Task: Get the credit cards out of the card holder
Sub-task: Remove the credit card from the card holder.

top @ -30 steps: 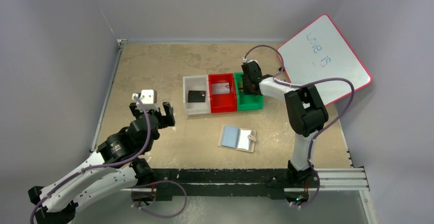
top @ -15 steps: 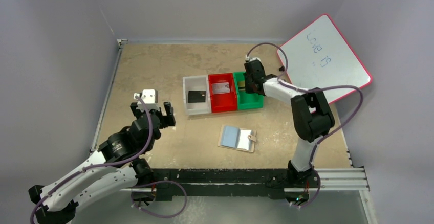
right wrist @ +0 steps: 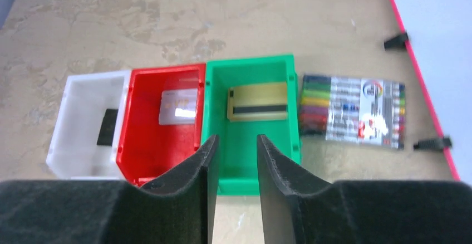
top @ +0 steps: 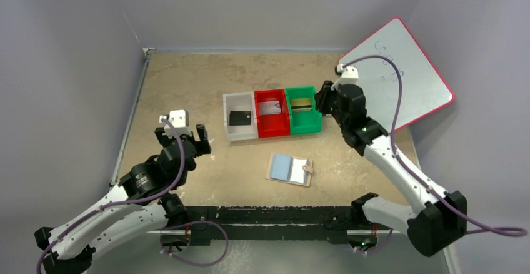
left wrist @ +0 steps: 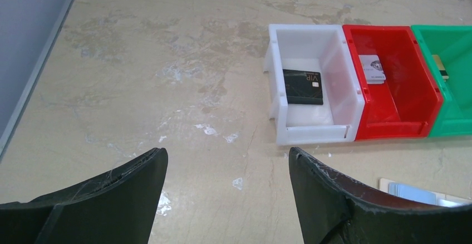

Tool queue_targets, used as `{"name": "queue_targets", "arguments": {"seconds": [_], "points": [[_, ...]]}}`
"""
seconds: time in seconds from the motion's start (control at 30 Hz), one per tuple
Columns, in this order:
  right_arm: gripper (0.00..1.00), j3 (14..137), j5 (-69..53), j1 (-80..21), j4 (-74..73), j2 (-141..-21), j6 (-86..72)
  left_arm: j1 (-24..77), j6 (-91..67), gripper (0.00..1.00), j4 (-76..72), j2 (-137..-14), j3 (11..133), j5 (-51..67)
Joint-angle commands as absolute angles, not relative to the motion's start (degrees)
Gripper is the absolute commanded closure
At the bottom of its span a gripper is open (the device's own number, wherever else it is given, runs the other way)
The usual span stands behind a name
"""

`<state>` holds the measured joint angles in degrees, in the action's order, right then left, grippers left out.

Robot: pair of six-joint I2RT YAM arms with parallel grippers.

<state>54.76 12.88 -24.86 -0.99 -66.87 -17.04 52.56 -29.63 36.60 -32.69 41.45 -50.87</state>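
Note:
The tan card holder (top: 289, 169) lies open on the table, light-blue pockets up; only its corner (left wrist: 413, 190) shows in the left wrist view. A black card (top: 240, 117) (left wrist: 302, 86) lies in the white bin (top: 227, 119), a silver card (top: 270, 107) (right wrist: 179, 106) in the red bin (top: 273, 130), and a gold card (top: 302, 104) (right wrist: 257, 102) in the green bin (top: 306, 126) (right wrist: 250, 130). My right gripper (top: 324, 99) (right wrist: 234, 144) hovers just right of the green bin, open a little and empty. My left gripper (top: 185, 137) (left wrist: 225, 155) is wide open over bare table, left of the bins.
A pack of coloured markers (right wrist: 350, 110) lies right of the green bin. A red-framed whiteboard (top: 400, 67) leans at the back right. Grey walls close in the table on three sides.
My right arm has pulled back out of the green bin toward the right and its jaws have opened, leaving the gold card in the bin. The left arm has barely moved.

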Motion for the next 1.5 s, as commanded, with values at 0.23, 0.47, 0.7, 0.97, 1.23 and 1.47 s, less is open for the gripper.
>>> {"name": "queue_targets", "arguments": {"seconds": [0.23, 0.47, 0.7, 0.97, 1.23, 1.47], "points": [[0.34, 39.51, 7.66, -25.13, -0.31, -56.67, -37.34, 52.46, -32.54, 0.2, 36.91, -28.26, 43.4, -56.26], [0.29, 38.74, 9.56, -37.28, -2.54, -61.0, -43.08, 52.46, -32.72, 0.21, 37.36, -29.35, 43.72, -56.6], [0.29, 46.84, 25.07, -55.28, -13.89, -75.21, -52.8, 52.42, -32.93, 0.2, 37.51, -29.91, 43.92, -56.64], [0.29, 54.95, 34.1, -64.25, -27.26, -89.08, -64.74, 52.43, -33.56, 0.21, 38.25, -29.98, 44.05, -57.35], [0.31, 57.33, 34.78, -65.39, -30.11, -92.43, -66.04, 52.4, -33.7, 0.21, 38.41, -29.58, 44.11, -57.8], [0.37, 56.07, 32.63, -65.47, -28.09, -94.25, -66.07, 52.39, -34.24, 0.21, 39.0, -29.82, 44.36, -58.52]]}}
